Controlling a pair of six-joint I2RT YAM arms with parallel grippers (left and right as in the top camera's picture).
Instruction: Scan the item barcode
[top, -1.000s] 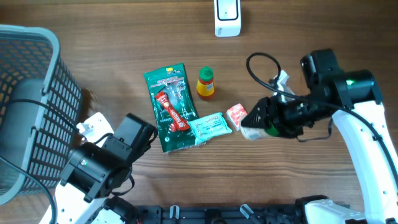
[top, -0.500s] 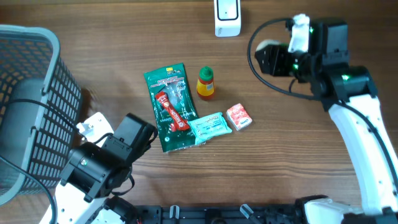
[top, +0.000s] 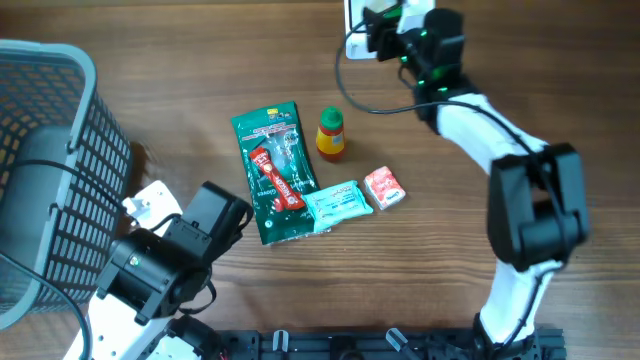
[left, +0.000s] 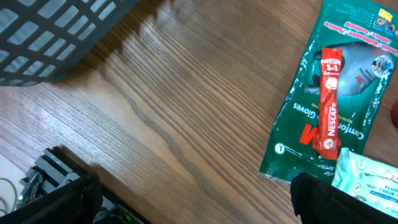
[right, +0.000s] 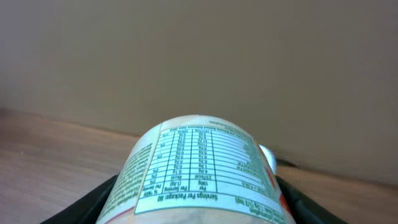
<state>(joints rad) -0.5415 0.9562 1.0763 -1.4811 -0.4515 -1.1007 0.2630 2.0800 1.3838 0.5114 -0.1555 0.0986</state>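
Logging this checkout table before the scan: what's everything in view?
basket: 1, dark grey, far left
glove packet: 1, green, centre
coffee stick: 1, red, on the glove packet
bottle: 1, orange, right of glove packet
wipes packet: 1, pale blue, between glove packet and sachet
sachet: 1, red-white, right of wipes packet
scanner: 1, white, top edge
labelled container: 1, pale, in right claw
table: 1, brown wood, underneath
left claw: 1, black, open, lower left
right claw: 1, black, gripping labelled container, at scanner
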